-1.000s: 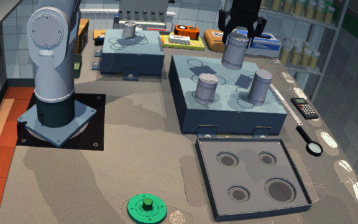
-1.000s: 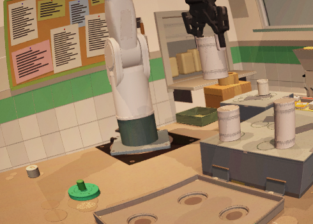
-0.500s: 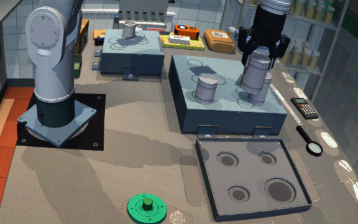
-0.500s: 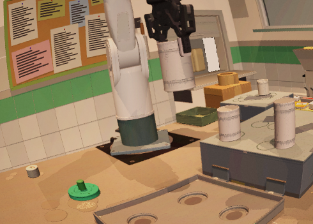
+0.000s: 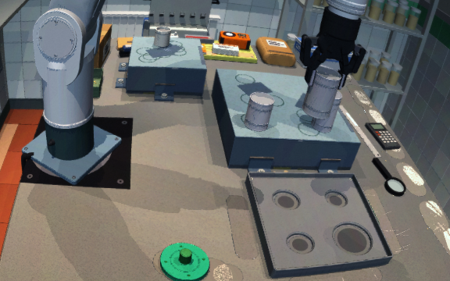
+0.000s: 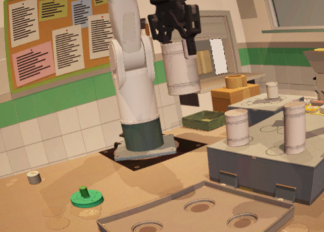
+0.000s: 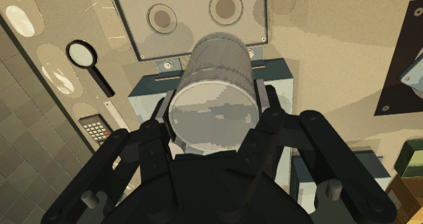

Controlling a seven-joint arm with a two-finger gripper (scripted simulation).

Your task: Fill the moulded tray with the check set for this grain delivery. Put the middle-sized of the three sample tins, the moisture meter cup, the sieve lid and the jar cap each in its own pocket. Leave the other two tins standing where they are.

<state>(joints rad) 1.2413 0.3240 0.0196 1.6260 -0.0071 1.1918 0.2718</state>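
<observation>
My gripper [image 5: 328, 74] grips a grey sample tin [image 5: 321, 95] by its upper rim, with a finger on either side of it, and the tin hangs in the air above the large blue-grey block [image 5: 283, 117]. Two other tins stand on that block: a short one [image 5: 259, 111] on the left and a tall one [image 6: 294, 127] on the right, partly hidden behind the held tin in the side camera. The moulded tray [image 5: 316, 222] lies in front of the block with its round pockets empty. A green sieve lid [image 5: 184, 260] lies on the table. A small metal cup [image 5: 162, 37] stands on the far block. A small grey cap [image 6: 34, 177] sits by the wall.
A green bin [image 6: 203, 120] sits behind the robot base [image 5: 72, 152]. A calculator [image 5: 382, 135], a magnifier [image 5: 391, 180] and a ruler lie along the right edge of the table. Boxes and a sack [image 5: 275, 50] line the far side.
</observation>
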